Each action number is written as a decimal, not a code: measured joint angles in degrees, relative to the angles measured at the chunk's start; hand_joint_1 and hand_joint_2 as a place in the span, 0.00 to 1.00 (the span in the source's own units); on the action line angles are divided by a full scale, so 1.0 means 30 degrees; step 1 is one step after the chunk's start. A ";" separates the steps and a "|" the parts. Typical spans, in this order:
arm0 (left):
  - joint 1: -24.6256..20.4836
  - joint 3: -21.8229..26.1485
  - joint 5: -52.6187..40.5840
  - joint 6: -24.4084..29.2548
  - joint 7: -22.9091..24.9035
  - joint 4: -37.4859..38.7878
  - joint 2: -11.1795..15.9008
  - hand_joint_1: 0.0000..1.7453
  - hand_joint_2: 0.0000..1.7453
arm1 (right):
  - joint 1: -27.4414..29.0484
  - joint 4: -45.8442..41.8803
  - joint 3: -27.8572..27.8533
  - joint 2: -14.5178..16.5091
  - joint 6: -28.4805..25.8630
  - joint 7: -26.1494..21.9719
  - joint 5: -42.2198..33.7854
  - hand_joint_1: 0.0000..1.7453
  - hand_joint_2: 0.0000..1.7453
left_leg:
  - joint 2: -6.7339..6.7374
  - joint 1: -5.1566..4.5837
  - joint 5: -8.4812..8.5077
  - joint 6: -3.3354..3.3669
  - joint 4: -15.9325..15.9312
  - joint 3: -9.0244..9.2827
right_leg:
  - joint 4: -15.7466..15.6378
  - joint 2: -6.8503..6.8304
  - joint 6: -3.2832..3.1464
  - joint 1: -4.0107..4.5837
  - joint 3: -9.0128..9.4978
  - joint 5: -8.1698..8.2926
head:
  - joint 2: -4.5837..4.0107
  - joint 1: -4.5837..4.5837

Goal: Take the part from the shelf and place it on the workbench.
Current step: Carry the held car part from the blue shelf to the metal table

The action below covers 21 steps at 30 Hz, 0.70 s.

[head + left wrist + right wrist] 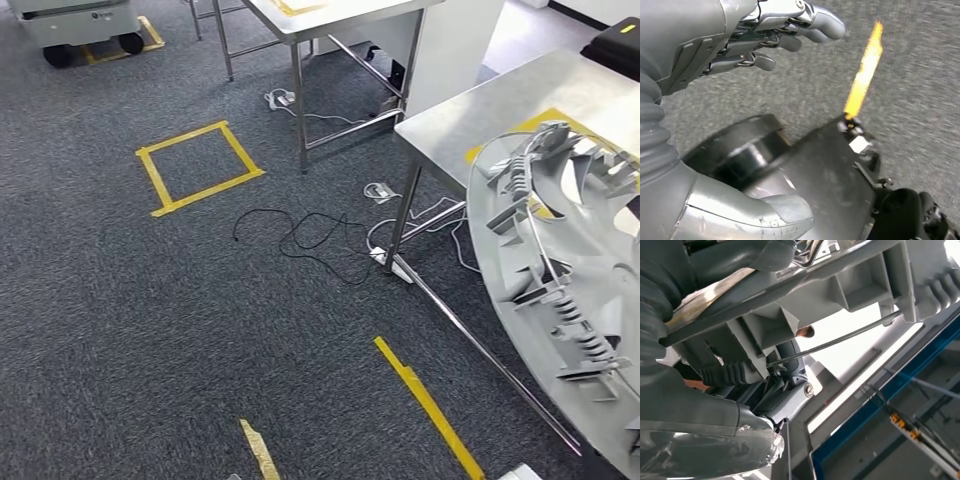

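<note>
We see a large grey plastic part [558, 290], round like a disc, at the right side of the head view, carried up in the air and not resting on anything. Its ribbed inner face is turned toward us, showing moulded fins, clips and a thin wire ring. The disc is tilted, and its visible span runs from upper left to lower right, with its upper edge over the near corner of the steel workbench [483, 115] and its lower edge hanging over the carpet [151, 330].

In the right wrist view, the right hand [764, 385] grips this part [851, 285]: the thick grey thumb lies on one side of the rim and darker fingers [791, 360] curl in behind the ribbed face.

In the left wrist view, the left hand [764, 40] holds nothing. Its fingers [821, 25] are stretched out and apart above the carpet, close to a blurred strip of yellow tape [864, 70].

On the workbench we see a yellow tape outline [540, 122] near the corner closest to the part. A second steel table [332, 15] stands farther back. On the carpet lie a yellow tape square [198, 165], two shorter yellow strips, a loose black cable [302, 235] and white cables by the workbench legs.
</note>
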 joint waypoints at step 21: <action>0.0077 0.0107 -0.0036 0.0080 0.0007 0.0004 0.0093 0.00 1.00 | 0.0033 -0.0014 -0.0031 0.0000 0.0000 -0.0526 0.0005 1.00 1.00 | 0.0564 -0.0112 -0.1989 -0.0598 0.4888 -0.2024 | -0.1659 -0.0774 -0.0750 0.0067 0.1355 0.0719 | 0.0000 -0.0182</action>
